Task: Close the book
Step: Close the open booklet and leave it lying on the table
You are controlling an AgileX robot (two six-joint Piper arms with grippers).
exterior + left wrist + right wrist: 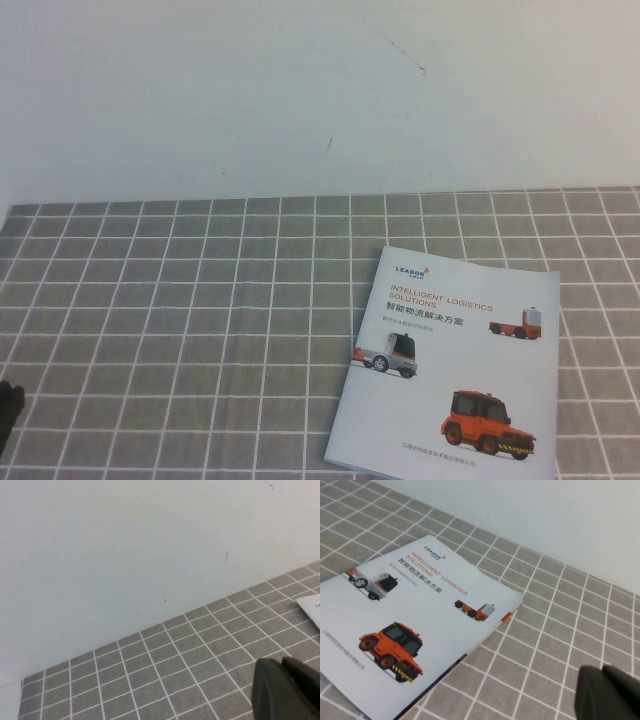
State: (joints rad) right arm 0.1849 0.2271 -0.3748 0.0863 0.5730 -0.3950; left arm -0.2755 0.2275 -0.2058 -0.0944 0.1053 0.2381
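Soft, even light fills every view. The white wall (300, 90) is bright without glare, and the book (420, 625) casts only a thin shadow on the bench (180, 320). The left pincer (286, 690), over bare bench, and the right pincer (609, 694), beside the book, sit close to their lenses as dark, blurred shapes.

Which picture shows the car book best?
The high view: nearly the whole book shows. Right wrist view crops it, beyond the right end effector; left wrist view catches one corner, past the left end effector.

Grey cloth table cover (200, 330), white grid lines. Plain white wall (300, 90) rising directly behind table cover, few faint dark marks.
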